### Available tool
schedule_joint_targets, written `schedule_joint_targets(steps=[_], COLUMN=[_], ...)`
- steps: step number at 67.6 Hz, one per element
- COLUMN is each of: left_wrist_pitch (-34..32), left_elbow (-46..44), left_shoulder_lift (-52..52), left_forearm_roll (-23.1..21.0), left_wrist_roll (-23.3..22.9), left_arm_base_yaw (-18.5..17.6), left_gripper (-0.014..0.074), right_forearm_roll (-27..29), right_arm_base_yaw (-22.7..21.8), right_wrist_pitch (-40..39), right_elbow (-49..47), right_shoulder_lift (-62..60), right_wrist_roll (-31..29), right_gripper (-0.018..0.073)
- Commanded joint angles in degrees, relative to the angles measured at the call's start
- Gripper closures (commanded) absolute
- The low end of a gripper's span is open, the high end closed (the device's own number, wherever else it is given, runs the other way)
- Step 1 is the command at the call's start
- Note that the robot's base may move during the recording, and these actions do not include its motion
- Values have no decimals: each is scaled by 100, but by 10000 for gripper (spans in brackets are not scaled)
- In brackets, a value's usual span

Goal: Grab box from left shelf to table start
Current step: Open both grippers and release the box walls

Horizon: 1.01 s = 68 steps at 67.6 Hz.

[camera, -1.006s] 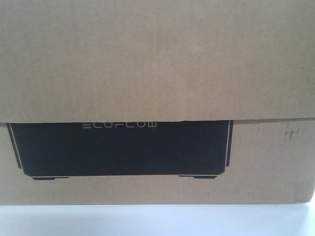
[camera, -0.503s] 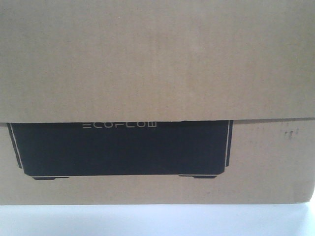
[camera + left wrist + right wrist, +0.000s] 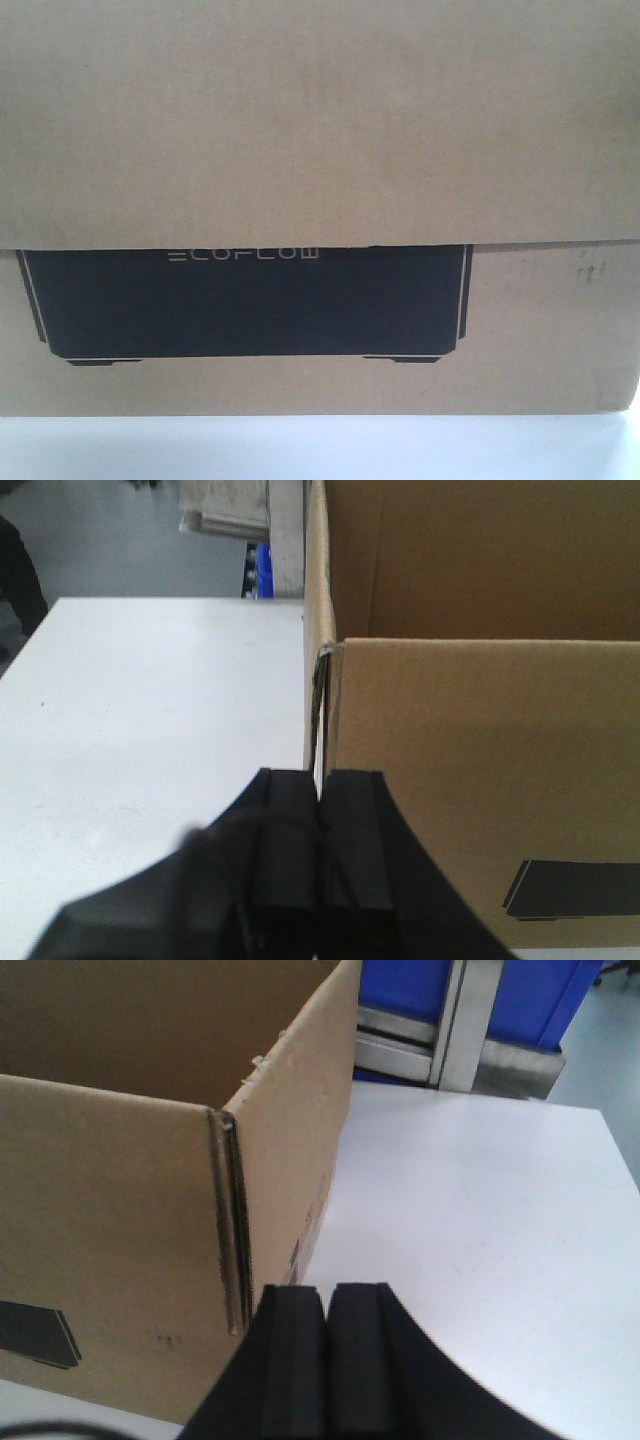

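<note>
The brown cardboard box [image 3: 320,120] with the black rectangle and "ECOFLOW" lettering fills the front view and stands on the white table [image 3: 320,450]. In the left wrist view my left gripper [image 3: 320,778] is shut, its tips right at the box's [image 3: 480,780] near left corner, in line with the left side wall. In the right wrist view my right gripper [image 3: 326,1295] is shut and empty, just right of the box's [image 3: 110,1210] near right corner, over the table [image 3: 480,1230]. The box is open at the top. The left shelf is out of view.
White table top [image 3: 150,730] stretches left of the box to its far edge. Beyond it are grey floor and a pale pallet-like object [image 3: 235,510]. Behind the table on the right stand blue panels [image 3: 400,985] in a metal frame [image 3: 450,1030].
</note>
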Motion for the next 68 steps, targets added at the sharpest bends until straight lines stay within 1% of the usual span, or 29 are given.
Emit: schedule_joint_targets(steps=[1, 3, 7, 12, 19, 68], left_wrist_pitch=[-636, -734, -889, -1025, -1035, -1050], left_elbow=[34, 100, 229, 307, 316, 394], left_shoulder_lift=[-309, -454, -652, -811, -834, -834], left_forearm_roll=[0, 0, 134, 134, 80, 80], left_wrist_roll=[0, 0, 0, 0, 0, 0], left_arm_base_yaw=[-44, -44, -44, -44, -32, -32], left_gripper=[696, 696, 696, 696, 696, 696], right_forearm_roll=[-46, -46, -46, -46, -46, -46], right_arm_base_yaw=[-27, -27, -27, -27, -27, -27], right_wrist_pitch=[-674, -681, -687, -712, -750, -743], right_elbow=[61, 119, 159, 159, 159, 159], right_shoulder_lift=[-323, -406, -518, -529, -529, -529], right_wrist_roll=[-26, -26, -26, -26, -26, -26], right_gripper=[502, 502, 502, 502, 502, 502])
